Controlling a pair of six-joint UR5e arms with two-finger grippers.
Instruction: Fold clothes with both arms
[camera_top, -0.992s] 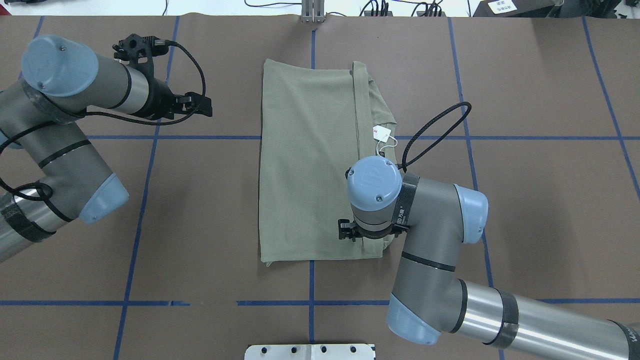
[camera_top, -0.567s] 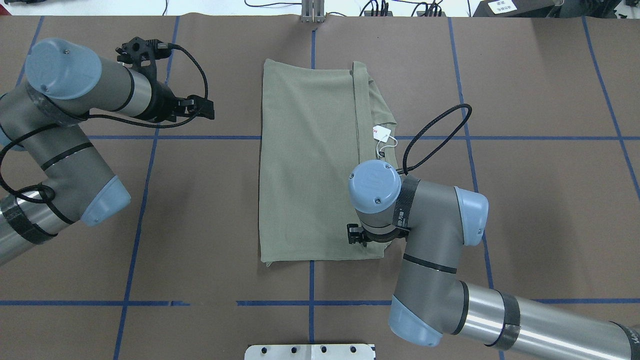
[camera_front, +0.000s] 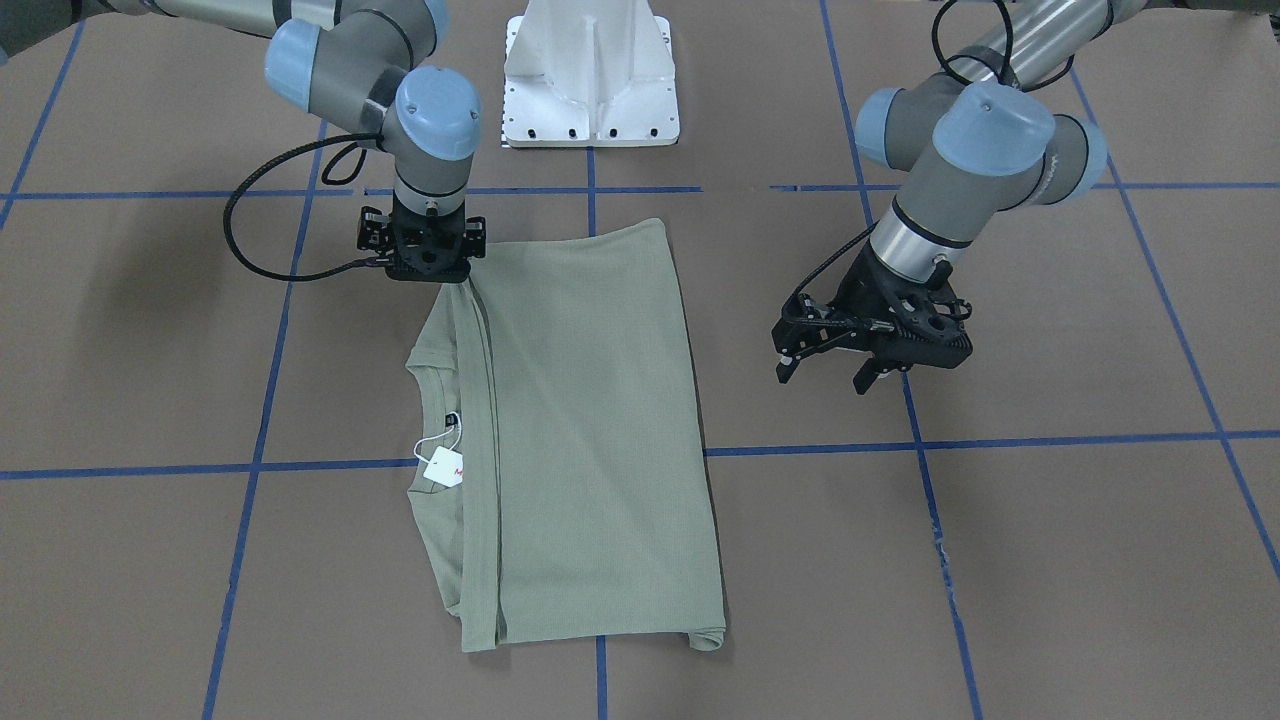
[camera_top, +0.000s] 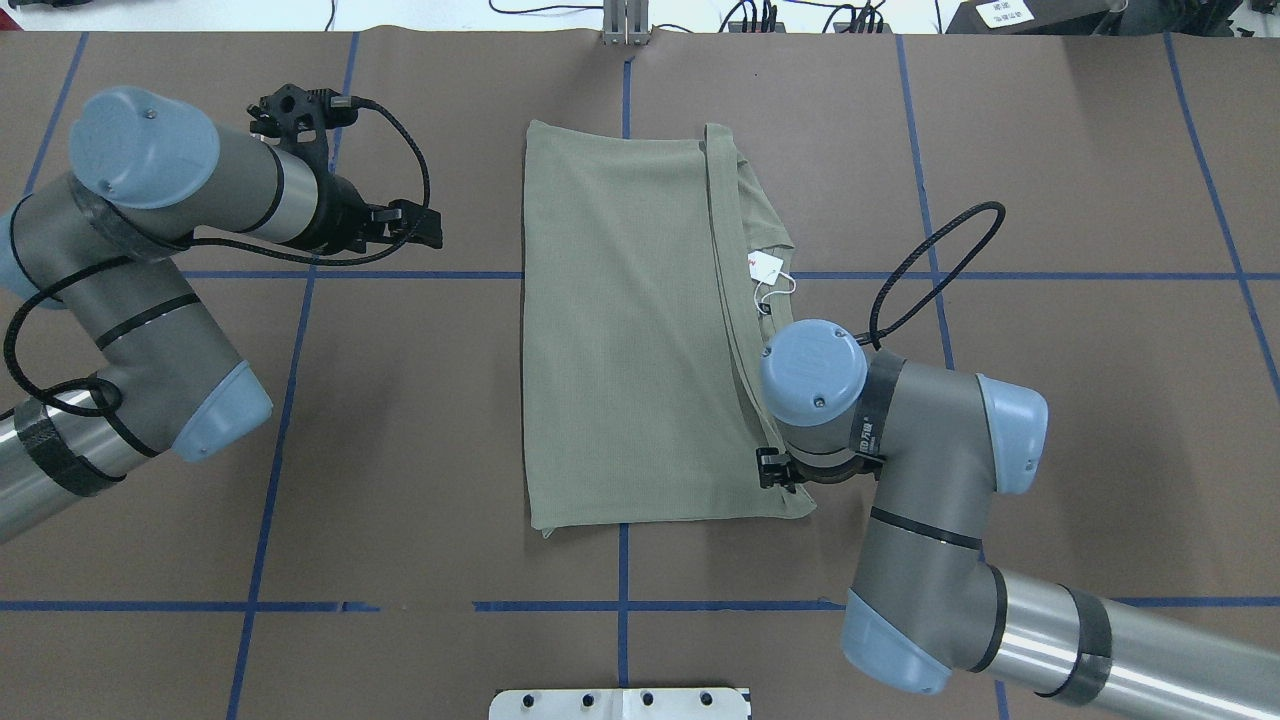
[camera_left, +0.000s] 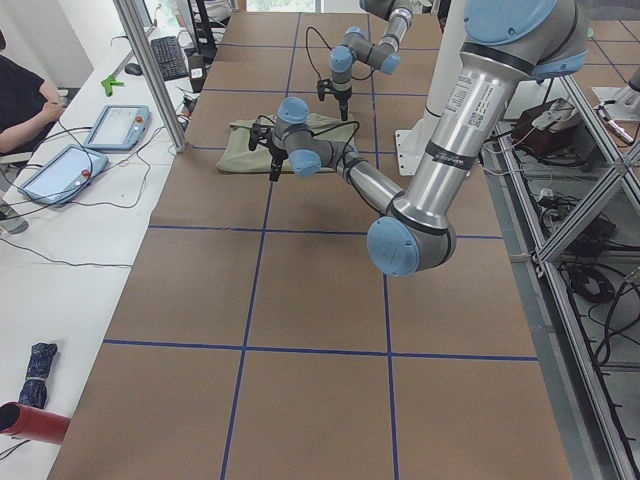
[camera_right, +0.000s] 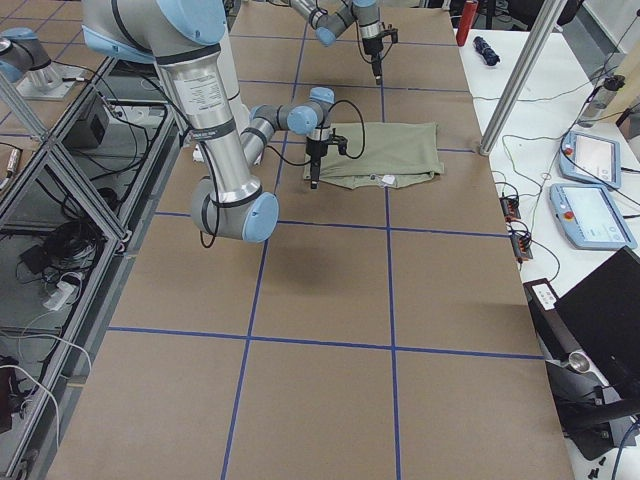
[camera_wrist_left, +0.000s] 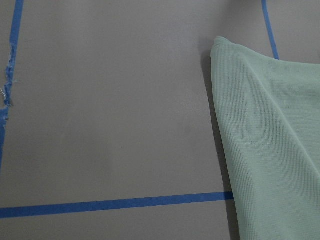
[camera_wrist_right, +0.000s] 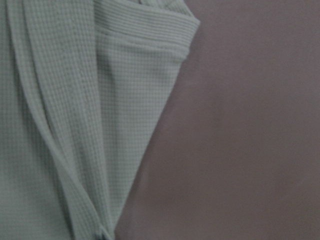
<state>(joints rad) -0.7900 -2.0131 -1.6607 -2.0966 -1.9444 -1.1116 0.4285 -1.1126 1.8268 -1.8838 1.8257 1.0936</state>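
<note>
Right hand (camera_front: 425, 262) pointing down, open at shirt (camera_front: 590, 430) corner | left hand (camera_front: 840, 368) tilted, spread wide, clear of cloth

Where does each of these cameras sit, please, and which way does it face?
Front-facing: across the table, facing the base; both arms, shirt.
Overhead: behind the robot, looking down; both arms.
Left and right ends: along the table.
Left wrist: shirt corner, tape.
Right wrist: shirt hem.
Front-facing and overhead share the hang tag.

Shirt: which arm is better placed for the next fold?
Right, probably. Its tool sits at the shirt's near hem corner, while the left tool hangs open over bare table, apart from the cloth.
</note>
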